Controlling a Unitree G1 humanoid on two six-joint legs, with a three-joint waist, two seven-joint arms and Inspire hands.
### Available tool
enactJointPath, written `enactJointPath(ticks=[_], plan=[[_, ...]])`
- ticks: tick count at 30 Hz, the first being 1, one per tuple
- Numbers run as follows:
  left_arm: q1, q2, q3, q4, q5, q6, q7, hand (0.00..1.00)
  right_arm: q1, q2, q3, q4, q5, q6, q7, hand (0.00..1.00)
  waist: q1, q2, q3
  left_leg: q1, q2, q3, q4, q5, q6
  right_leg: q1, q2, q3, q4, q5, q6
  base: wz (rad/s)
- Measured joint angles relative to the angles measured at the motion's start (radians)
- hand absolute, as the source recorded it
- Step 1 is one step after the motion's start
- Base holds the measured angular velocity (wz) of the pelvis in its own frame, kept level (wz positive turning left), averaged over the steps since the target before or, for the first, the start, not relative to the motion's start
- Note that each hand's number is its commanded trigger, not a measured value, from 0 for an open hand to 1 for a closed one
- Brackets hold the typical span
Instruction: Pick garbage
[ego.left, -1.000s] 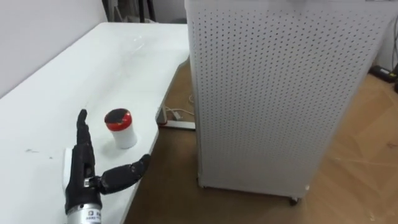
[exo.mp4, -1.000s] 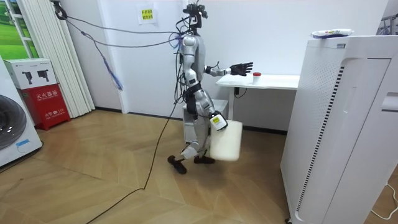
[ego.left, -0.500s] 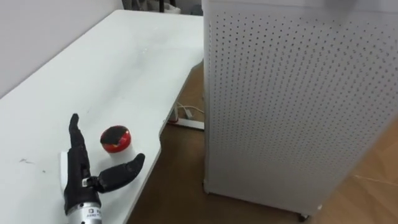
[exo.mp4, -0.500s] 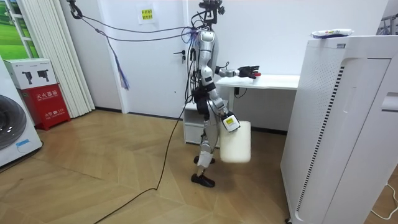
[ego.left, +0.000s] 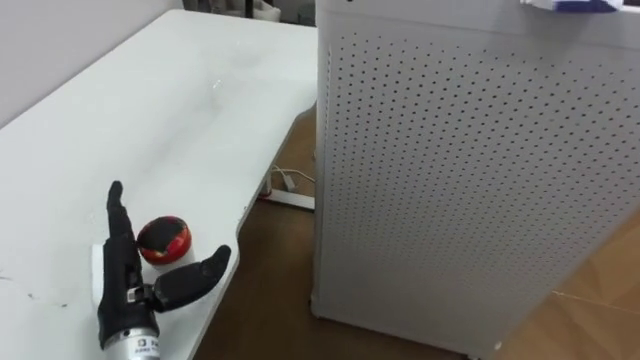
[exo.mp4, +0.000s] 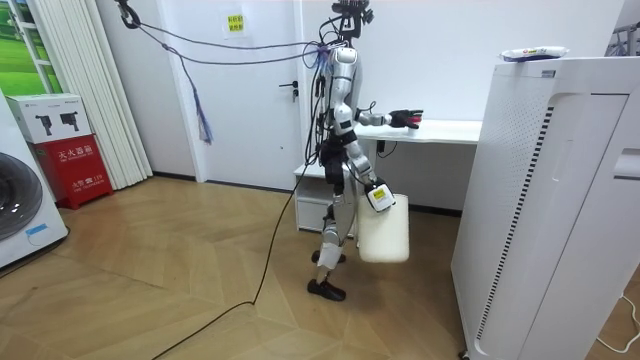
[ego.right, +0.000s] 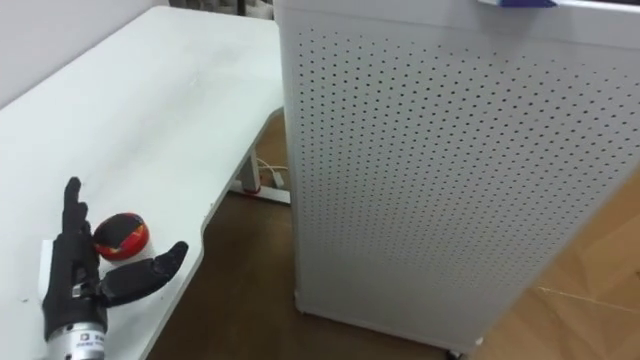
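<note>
Left eye view: the red-capped cup (ego.left: 163, 238) is seen on the table (ego.left: 180, 110), between thumb and straight fingers of the unclenched left hand (ego.left: 125, 288); closure should be kept centred and gentle.

— Furniture?
— White table (ego.left: 190, 90); tall white perforated cabinet (ego.left: 450, 170) just beside it.
— Room?
— Wooden floor (exo.mp4: 150, 270); white walls (exo.mp4: 450, 60); white door (exo.mp4: 250, 110); pale curtain (exo.mp4: 85, 90); washing machine (exo.mp4: 20, 215) at the room view's left, red box (exo.mp4: 78, 165) beside it.
</note>
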Motion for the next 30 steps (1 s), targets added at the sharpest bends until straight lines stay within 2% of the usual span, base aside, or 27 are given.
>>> enactJointPath(ticks=[3,6,7,9,12,21,22,23,30], plan=[[0.01,0.0,0.0,0.006,-0.061,0.006,-0.003,0.0,0.0,0.0,0.0,-0.015,-0.008,0.0,0.01,1.0,-0.001,-0.001,0.0004,-0.001,0.001,0.0,-0.007,0.0,0.0,-0.001,0.001,-0.001,-0.006,0.0,0.0,0.0],[0.01,-0.001,0.0,0.019,-0.069,0.003,-0.018,0.0,0.001,0.0,0.0,-0.017,-0.008,0.001,0.02,1.0,0.0,-0.001,-0.0001,0.001,0.0,0.001,-0.01,0.0,0.0,0.002,0.002,-0.001,-0.012,0.0,0.0,0.0],[0.011,0.0,0.0,0.025,-0.069,-0.002,-0.019,0.0,0.001,0.0,0.001,-0.017,-0.008,0.001,0.022,1.0,0.001,0.0,0.0,0.004,0.0,0.001,-0.012,0.0,0.0,0.004,0.003,-0.001,-0.013,0.0,0.0,0.0],[0.008,0.0,-0.003,0.074,-0.076,-0.043,-0.021,0.0,0.003,0.0,0.022,-0.017,-0.007,0.001,0.022,1.0,0.001,0.0,0.0001,0.026,0.0,0.001,-0.025,0.0,0.0,0.02,0.006,0.0,-0.017,0.0,0.0,-0.06],[-0.012,0.0,-0.013,0.111,-0.104,-0.07,-0.017,0.0,0.014,0.0,0.034,-0.036,-0.008,0.003,0.019,1.0,0.001,-0.001,-0.0004,0.03,-0.002,0.001,-0.031,0.002,-0.004,0.022,0.009,0.001,-0.018,0.0,0.0,0.0],[-0.067,-0.001,-0.016,0.19,-0.168,-0.092,0.023,0.0,0.018,0.0,0.031,-0.039,-0.015,0.013,0.01,1.0,-0.004,0.0,-0.0014,0.05,0.002,0.002,-0.041,0.007,-0.011,0.034,0.014,0.003,-0.016,0.006,-0.006,0.0],[-0.069,-0.001,-0.015,0.193,-0.17,-0.092,0.027,0.58,0.018,0.0,0.031,-0.039,-0.019,0.013,0.009,1.0,-0.004,0.0,-0.0014,0.051,0.002,0.003,-0.041,0.007,-0.011,0.034,0.013,0.004,-0.015,0.006,-0.007,-0.04],[-0.072,-0.001,-0.014,0.199,-0.176,-0.093,0.033,1.0,0.019,0.0,0.027,-0.039,-0.022,0.013,0.009,1.0,-0.004,0.0,-0.0018,0.051,0.002,0.004,-0.04,0.007,-0.011,0.034,0.013,0.004,-0.015,0.007,-0.007,-0.03],[-0.085,-0.001,-0.01,0.211,-0.224,-0.099,0.063,1.0,0.019,0.0,0.024,-0.039,-0.021,0.013,0.01,1.0,-0.006,-0.003,-0.0024,0.063,0.003,0.005,-0.041,0.008,-0.011,0.035,0.014,0.009,-0.014,0.009,-0.007,0.0]])
